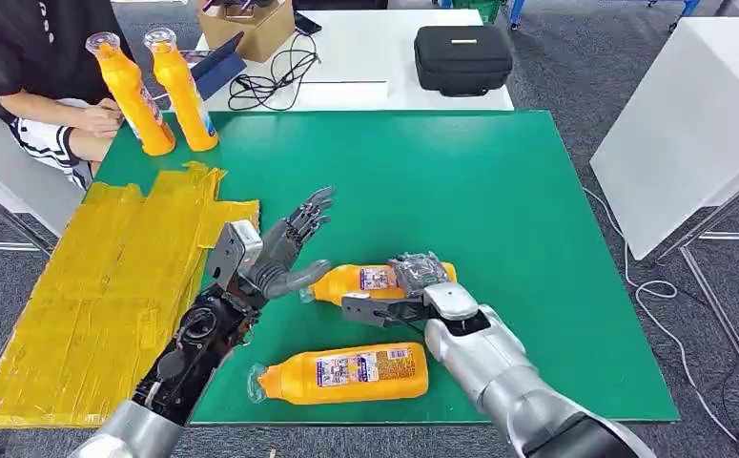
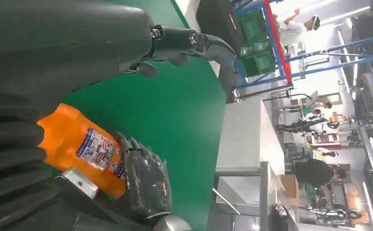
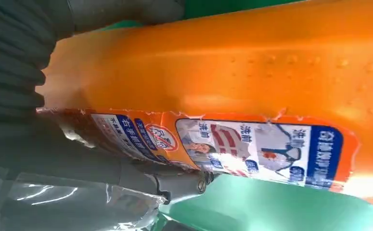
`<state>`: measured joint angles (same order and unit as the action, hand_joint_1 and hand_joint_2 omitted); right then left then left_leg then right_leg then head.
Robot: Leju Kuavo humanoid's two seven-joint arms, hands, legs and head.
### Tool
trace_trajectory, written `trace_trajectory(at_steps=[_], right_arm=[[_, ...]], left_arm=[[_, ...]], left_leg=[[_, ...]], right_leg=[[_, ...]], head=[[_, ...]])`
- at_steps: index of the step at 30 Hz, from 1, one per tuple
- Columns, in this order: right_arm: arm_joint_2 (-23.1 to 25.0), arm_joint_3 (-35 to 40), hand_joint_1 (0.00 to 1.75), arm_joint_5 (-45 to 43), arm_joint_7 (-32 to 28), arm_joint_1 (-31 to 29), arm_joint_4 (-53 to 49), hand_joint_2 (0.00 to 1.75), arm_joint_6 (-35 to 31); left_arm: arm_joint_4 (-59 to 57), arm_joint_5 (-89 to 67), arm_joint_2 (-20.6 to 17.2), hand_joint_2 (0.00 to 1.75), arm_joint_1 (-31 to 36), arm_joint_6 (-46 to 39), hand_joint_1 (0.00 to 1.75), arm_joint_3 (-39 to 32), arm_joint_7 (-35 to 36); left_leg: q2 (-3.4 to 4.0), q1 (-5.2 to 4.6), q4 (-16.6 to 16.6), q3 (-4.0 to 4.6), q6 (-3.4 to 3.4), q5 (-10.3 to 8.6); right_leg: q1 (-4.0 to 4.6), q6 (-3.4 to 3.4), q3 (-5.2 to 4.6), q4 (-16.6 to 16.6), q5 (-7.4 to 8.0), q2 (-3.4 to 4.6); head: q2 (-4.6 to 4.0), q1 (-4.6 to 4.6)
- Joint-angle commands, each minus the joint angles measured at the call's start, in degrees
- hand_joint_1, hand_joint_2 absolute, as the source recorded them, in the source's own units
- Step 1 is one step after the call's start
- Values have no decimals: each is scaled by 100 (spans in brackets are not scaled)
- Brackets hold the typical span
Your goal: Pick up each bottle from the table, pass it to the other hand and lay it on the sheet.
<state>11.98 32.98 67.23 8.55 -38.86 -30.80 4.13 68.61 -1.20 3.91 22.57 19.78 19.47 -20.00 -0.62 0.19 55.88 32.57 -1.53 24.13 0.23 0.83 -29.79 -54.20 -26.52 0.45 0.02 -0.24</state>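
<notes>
The right robot hand (image 1: 420, 286) is gripping a lying orange bottle (image 1: 365, 281) mid-frame, the left robot hand (image 1: 284, 250) is spreading open well above its cap, and another bottle (image 1: 346, 373) is lying below, two upright bottles (image 1: 160, 91) standing upper left by a seated person (image 1: 31, 67).

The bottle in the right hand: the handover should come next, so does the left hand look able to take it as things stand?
Not yet. The left hand is open but well above the cap end of the held bottle, with nothing between them. The right hand covers only the far half.
</notes>
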Motion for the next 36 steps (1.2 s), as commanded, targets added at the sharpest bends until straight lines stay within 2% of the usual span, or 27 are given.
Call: trace_trajectory(at_steps=[1,7,10,11,14,15,17,22,23,24,29,30,34,35,36], right_arm=[[-4,-5,175,-8,7,-205,564,175,74],[12,-55,175,-42,-15,-279,564,175,71],[-38,-404,175,-337,-166,-230,214,175,-452],[-76,-628,175,-548,-278,-129,-39,175,-702],[-290,-1189,175,-1096,-490,253,-885,175,-1117],[-357,-1420,175,-1322,-575,389,-1122,175,-1328],[-448,-1979,175,-1859,-819,653,-1513,175,-1867],[-487,-2454,175,-2400,-1293,987,-1843,175,-2509],[-475,-2486,175,-2449,-1328,1011,-1867,175,-2542],[-446,-2609,175,-2712,-1538,1130,-2030,175,-2711],[-463,-2601,175,-2729,-1557,1157,-2044,175,-2715],[-463,-2601,175,-2729,-1557,1157,-2044,175,-2715],[-382,-2758,175,-3154,-1889,1327,-2277,175,-2992],[-388,-2704,175,-3212,-1934,1386,-2352,175,-2935],[-368,-2645,175,-3306,-1996,1469,-2470,175,-2838]], left_arm=[[-475,19,68,175,304,17,0,-98,12],[-464,23,99,175,302,3,0,-121,-2],[-256,36,44,175,148,22,0,-197,-9],[-143,11,18,175,58,12,0,-229,-14],[175,13,-35,175,-174,68,0,-368,-17],[256,203,-29,175,-246,249,0,-430,27],[530,127,-132,175,-429,360,0,-310,36],[714,88,-212,175,-565,240,0,-243,27],[713,88,-217,175,-562,237,0,-239,27],[718,90,-207,175,-558,222,0,-248,25],[723,90,-203,175,-558,220,0,-247,25],[723,90,-203,175,-558,220,0,-247,25],[712,33,-149,175,-530,152,0,-217,50],[681,28,-136,175,-500,142,0,-193,52],[632,30,-124,175,-452,125,0,-146,51]], left_leg=[[-5,2,-3,-14,4,4],[-5,2,0,-15,4,5],[-1,7,4,-25,8,12],[-1,0,-2,-7,3,2],[-1,0,-5,-7,2,2],[3,6,1,-31,7,18],[-4,4,-1,-21,5,15],[-27,1,-2,-3,2,5],[-23,7,6,-29,6,22],[-21,1,0,-5,4,7],[-21,-2,-1,5,3,2],[-15,5,6,-17,9,16],[-19,-2,-1,-1,3,5],[-13,5,6,-24,8,22],[-19,-1,-1,-5,4,8]], right_leg=[[2,4,18,7,-4,-11],[2,5,18,4,-6,-12],[7,7,31,5,-10,-13],[0,4,8,3,-2,-6],[0,4,9,6,-2,-6],[6,9,37,9,-14,-9],[4,8,28,8,-13,-14],[-5,6,12,7,-6,-19],[1,11,42,9,-18,-23],[-5,6,14,6,-6,-14],[-8,2,0,3,-2,-12],[-1,5,24,2,-13,-15],[-5,3,5,3,-5,-13],[2,7,31,3,-18,-14],[-4,4,10,4,-8,-15]], head=[[0,0],[0,2],[0,2],[0,2],[0,2],[0,2],[0,0],[0,2],[0,2],[0,2],[0,0],[0,2],[0,2],[0,0],[0,0]])
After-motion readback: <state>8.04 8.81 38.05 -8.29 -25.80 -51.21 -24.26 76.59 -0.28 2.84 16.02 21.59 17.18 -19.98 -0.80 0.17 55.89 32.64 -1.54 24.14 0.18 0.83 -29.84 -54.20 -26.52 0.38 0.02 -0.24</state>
